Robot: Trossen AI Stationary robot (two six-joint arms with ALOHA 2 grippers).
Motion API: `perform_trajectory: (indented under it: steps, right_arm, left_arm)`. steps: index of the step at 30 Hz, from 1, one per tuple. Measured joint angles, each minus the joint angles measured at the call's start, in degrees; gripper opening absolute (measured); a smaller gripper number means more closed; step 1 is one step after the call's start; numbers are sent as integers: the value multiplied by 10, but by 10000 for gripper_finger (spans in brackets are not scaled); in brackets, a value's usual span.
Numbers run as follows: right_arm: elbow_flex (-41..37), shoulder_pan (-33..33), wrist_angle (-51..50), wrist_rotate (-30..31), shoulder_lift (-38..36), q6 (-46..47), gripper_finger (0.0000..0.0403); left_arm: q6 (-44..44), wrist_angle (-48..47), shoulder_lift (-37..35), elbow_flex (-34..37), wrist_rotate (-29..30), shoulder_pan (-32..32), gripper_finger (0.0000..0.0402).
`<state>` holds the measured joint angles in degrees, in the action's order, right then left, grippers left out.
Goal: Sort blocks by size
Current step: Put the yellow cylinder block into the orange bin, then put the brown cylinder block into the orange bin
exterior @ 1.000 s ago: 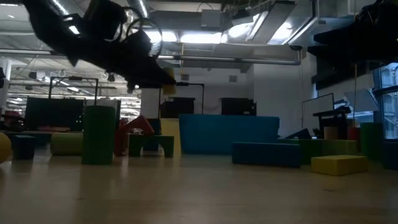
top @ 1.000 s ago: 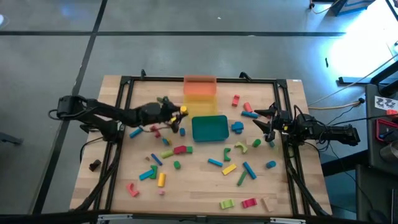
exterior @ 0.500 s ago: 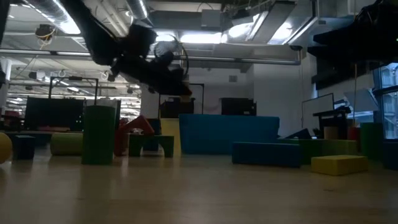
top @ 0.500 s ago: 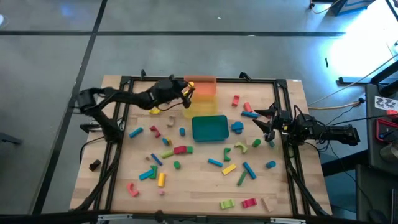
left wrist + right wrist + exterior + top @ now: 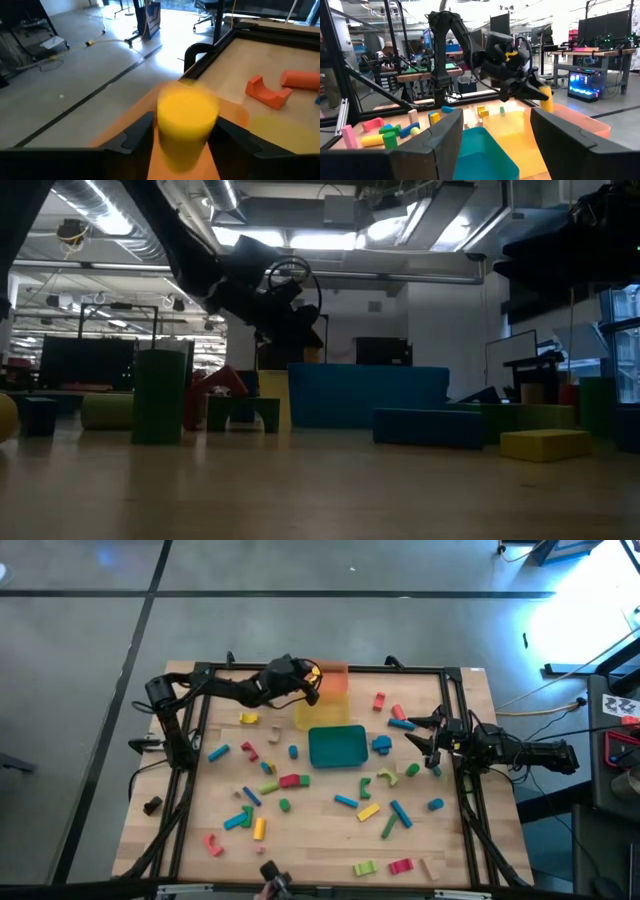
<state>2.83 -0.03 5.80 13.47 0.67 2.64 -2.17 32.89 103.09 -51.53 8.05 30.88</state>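
Sorting barely begun: left gripper releasing yellow cylinder above orange tray; right gripper spread open, empty; most blocks scattered across table.

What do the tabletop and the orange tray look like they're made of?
The tabletop looks like pale wood with a matte finish; faint grain and board lines show. The orange tray looks like translucent plastic, since it glows and the surface beneath shows through, though that is a guess.
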Motion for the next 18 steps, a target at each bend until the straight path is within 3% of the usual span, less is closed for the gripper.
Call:
perform_trajectory:
  steps: [5, 11, 18]
  right_arm:
    - [0, 0, 0, 6, 0, 0, 232]
    - [4, 0, -7, 80, 0, -1, 232]
    - [86, 0, -154, 141, 8, 4, 232]
  left_arm:
    - [15, -5, 0, -12, 0, 5, 210]
    - [23, -11, -14, -12, -1, 3, 219]
    - [37, -11, -29, -12, -2, 2, 214]
